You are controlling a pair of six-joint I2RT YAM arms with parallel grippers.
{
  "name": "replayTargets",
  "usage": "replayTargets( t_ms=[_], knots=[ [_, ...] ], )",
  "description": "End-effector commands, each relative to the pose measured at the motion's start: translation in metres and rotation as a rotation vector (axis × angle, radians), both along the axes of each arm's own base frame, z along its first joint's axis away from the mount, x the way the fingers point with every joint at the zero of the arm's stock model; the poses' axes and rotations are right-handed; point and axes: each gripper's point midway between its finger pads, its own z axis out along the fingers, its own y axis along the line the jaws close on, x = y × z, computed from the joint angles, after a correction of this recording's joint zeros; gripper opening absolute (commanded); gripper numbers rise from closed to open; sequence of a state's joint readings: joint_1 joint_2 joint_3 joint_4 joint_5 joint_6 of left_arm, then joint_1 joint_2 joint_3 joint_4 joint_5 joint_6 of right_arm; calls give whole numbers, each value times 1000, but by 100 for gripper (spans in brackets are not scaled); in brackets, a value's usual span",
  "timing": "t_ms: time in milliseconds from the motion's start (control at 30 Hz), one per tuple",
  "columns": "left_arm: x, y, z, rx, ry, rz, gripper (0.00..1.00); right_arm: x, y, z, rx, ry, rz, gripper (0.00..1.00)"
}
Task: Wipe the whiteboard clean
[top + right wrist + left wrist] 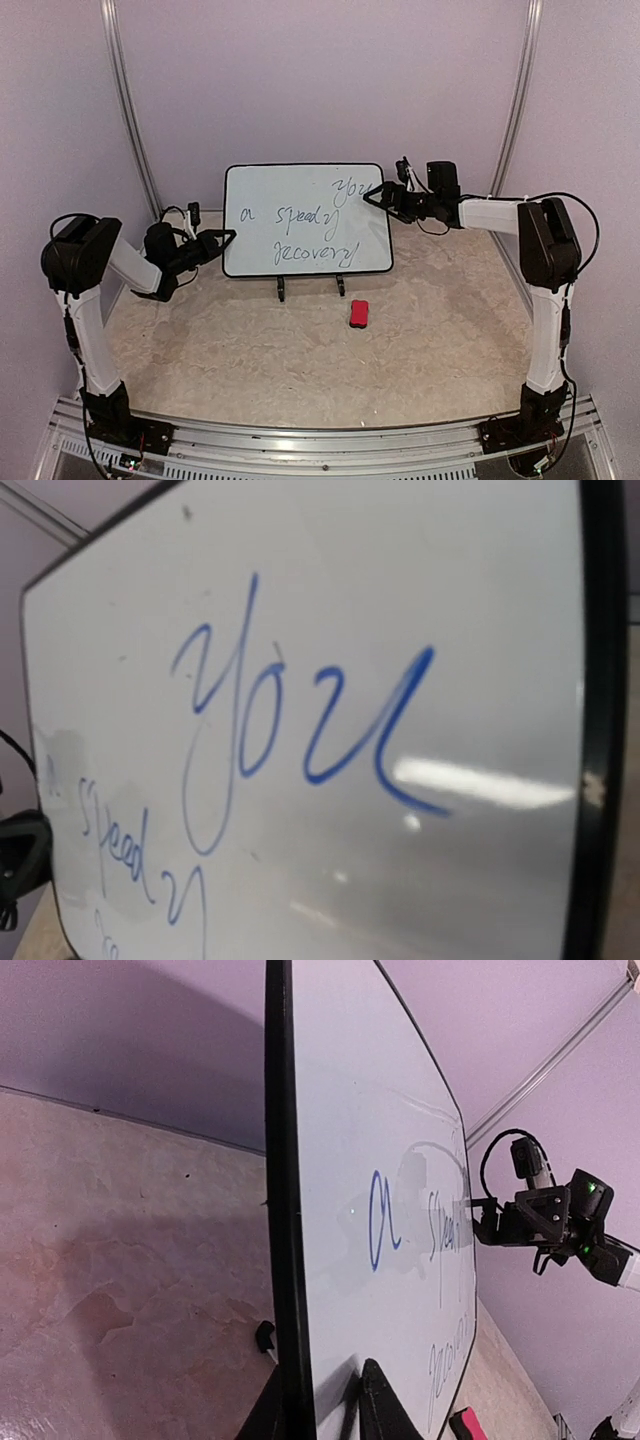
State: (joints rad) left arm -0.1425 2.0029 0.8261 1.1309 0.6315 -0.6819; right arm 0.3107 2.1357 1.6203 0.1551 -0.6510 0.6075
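The whiteboard [300, 200] stands tilted on two black feet, with blue handwriting "you a speedy recovery" across it. My left gripper [224, 238] is at its left edge. In the left wrist view the black rim [285, 1210] runs between my two fingers: the front fingertip [385, 1405] rests against the white face and the other sits behind the rim. My right gripper [372, 196] hovers open at the board's upper right, beside the word "you" [300, 720]. Its fingers are out of the right wrist view. The small red eraser [359, 313] lies on the table in front of the board.
The table top [250, 340] is pale and mottled. Lilac walls close in behind and at both sides, with metal rails [125, 110] in the back corners. The right arm [560, 1220] reaches across in front of the board's far edge.
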Motion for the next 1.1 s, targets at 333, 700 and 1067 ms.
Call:
replayTargets(
  t_ms=[333,700,1067],
  knots=[
    [-27,-61,4,110,-91,-182,6,-42,51,47,111,-117,255,100],
    [-35,-59,11,153,-160,-142,0,-51,51,62,150,-143,289,100],
    [-46,-67,6,200,-175,-109,0,-51,53,58,169,-137,309,99]
  ],
)
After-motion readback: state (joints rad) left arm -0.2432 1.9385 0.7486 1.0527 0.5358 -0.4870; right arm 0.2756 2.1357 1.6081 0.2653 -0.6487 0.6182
